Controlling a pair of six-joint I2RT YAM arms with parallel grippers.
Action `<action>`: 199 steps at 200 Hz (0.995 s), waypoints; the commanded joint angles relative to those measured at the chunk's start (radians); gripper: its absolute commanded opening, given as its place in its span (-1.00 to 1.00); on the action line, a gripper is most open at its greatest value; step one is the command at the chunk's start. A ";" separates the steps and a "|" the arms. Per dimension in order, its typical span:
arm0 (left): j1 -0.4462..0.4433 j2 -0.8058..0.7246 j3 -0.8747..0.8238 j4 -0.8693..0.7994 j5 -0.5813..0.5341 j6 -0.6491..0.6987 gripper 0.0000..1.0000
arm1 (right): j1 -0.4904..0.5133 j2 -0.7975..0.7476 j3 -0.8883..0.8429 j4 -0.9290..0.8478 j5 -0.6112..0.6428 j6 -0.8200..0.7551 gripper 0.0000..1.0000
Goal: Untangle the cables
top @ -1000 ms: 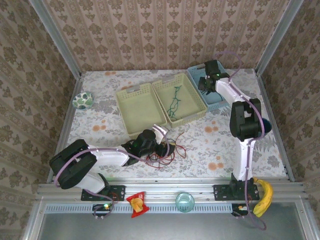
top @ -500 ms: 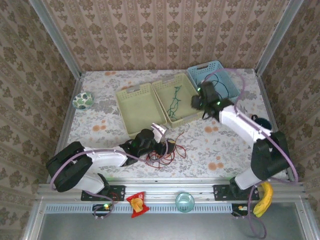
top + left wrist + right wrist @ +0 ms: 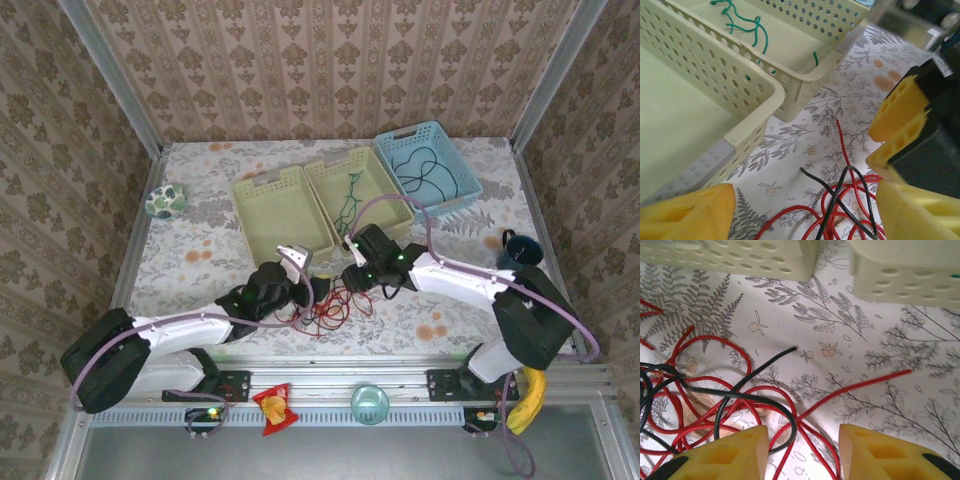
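My left gripper (image 3: 805, 212) and right gripper (image 3: 802, 440) flank the tangled red cable (image 3: 855, 392) and black cable (image 3: 770, 364), fingers apart, poised to separate them.

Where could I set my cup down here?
Bare cloth: left, between the patterned bowl and the empty yellow basket; right, between the blue basket and the dark mug. Crowded: the near middle, where the left arm and right arm meet over the red and black cables.
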 commanded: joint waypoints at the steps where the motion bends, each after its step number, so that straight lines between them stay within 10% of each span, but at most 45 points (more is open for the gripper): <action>1: 0.001 -0.032 -0.017 -0.049 -0.042 -0.017 0.50 | 0.000 0.053 0.052 -0.014 -0.048 -0.045 -0.17; 82: -0.013 -0.043 -0.029 -0.084 -0.029 -0.029 0.49 | 0.003 0.189 0.119 0.059 -0.064 -0.037 -0.19; 104: -0.017 -0.019 -0.029 -0.082 -0.020 -0.034 0.49 | 0.003 0.196 0.130 0.064 -0.078 -0.036 -0.63; 120: -0.024 -0.004 -0.030 -0.077 -0.020 -0.036 0.49 | 0.002 0.163 0.119 0.070 -0.058 -0.036 -1.00; 199: -0.029 0.117 -0.032 -0.009 0.019 -0.026 0.49 | -0.001 -0.197 0.099 0.024 0.173 -0.032 -1.00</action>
